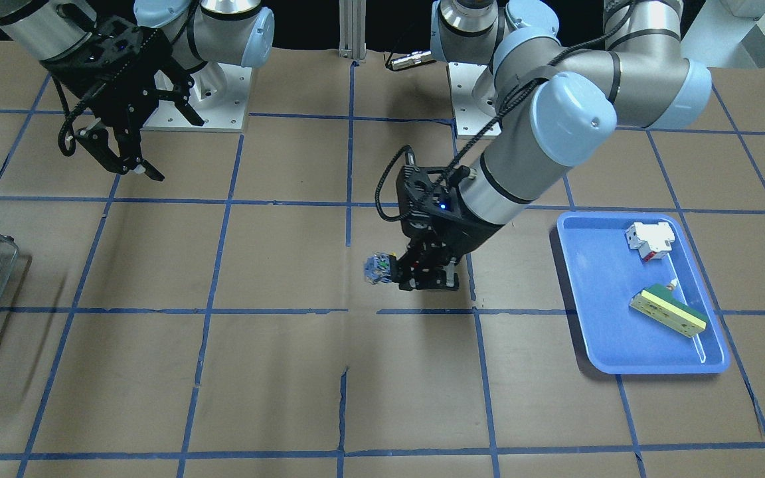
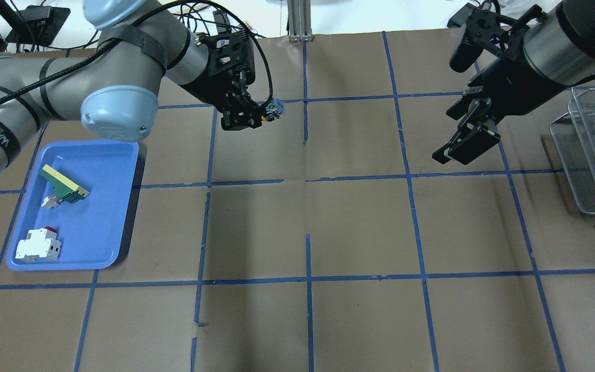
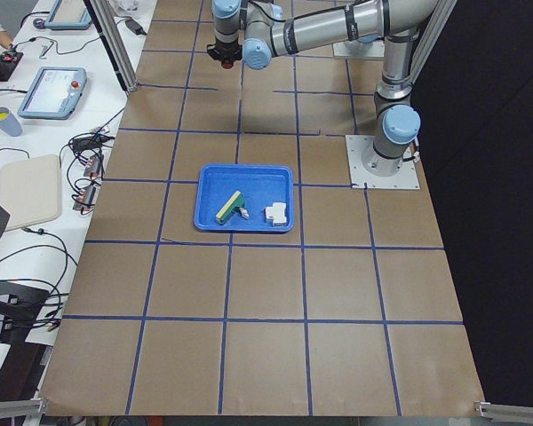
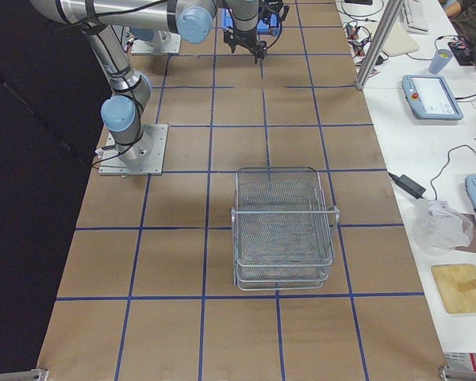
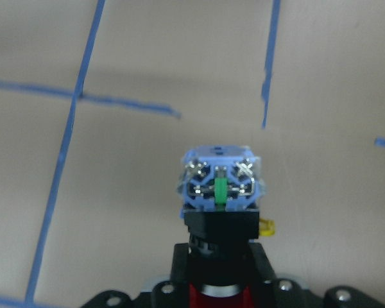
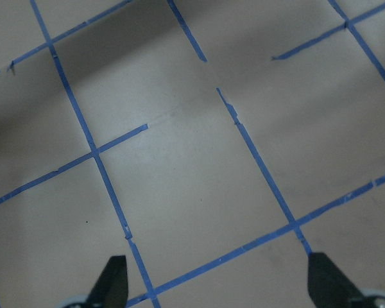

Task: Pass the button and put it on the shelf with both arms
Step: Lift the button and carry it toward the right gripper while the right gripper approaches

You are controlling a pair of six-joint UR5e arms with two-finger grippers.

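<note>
My left gripper [image 1: 401, 271] is shut on the button [image 1: 377, 269] and holds it above the table's middle, with the bluish contact block pointing outward. In the overhead view the left gripper [image 2: 262, 112] holds the button [image 2: 275, 108] near the centre line. The left wrist view shows the button [image 5: 219, 189] end-on, with its red cap down between the fingers. My right gripper [image 1: 131, 151] is open and empty, raised well apart from it; it also shows in the overhead view [image 2: 455, 132] and the right wrist view [image 6: 218, 285]. The wire shelf [image 4: 284, 226] stands at the table's right end [image 2: 594, 155].
A blue tray [image 2: 116, 206] on the robot's left holds a white-and-red block [image 2: 38, 247] and a green-and-cream bar [image 2: 64, 183]. Brown paper with blue tape lines covers the table. Operator gear lies beyond the table's far edge.
</note>
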